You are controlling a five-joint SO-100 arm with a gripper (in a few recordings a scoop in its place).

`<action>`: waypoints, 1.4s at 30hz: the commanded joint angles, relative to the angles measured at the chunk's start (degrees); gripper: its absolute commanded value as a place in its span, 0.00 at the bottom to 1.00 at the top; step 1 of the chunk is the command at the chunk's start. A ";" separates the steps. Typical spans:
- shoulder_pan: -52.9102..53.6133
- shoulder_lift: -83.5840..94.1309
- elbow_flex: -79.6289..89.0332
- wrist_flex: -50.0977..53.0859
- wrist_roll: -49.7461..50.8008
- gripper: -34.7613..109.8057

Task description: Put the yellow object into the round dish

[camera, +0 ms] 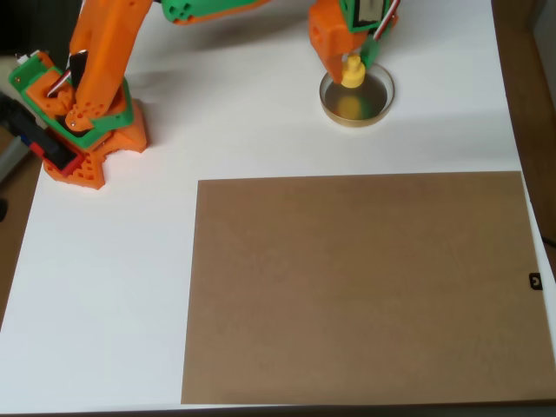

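The small yellow object (353, 73) sits between the fingertips of my orange and green gripper (351, 62), over the inside of the round dish (373, 104). The dish has a pale gold rim and a shiny gold inside, and it rests on the white table at the upper right. My gripper comes down from the top edge and looks shut on the yellow object. Whether the piece touches the dish's floor I cannot tell.
The arm's orange base (82, 122) stands at the upper left. A large brown board (365, 287) covers the lower right of the white table (113, 287). The table's right edge runs well clear of the dish.
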 commanded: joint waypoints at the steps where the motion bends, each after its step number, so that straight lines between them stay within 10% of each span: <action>1: -0.53 1.58 -4.92 1.49 -0.26 0.24; 28: 1.32 7.47 -7.03 7.21 -2.29 0.40; 42: 11.78 35.51 28.12 -1.14 -12.92 0.40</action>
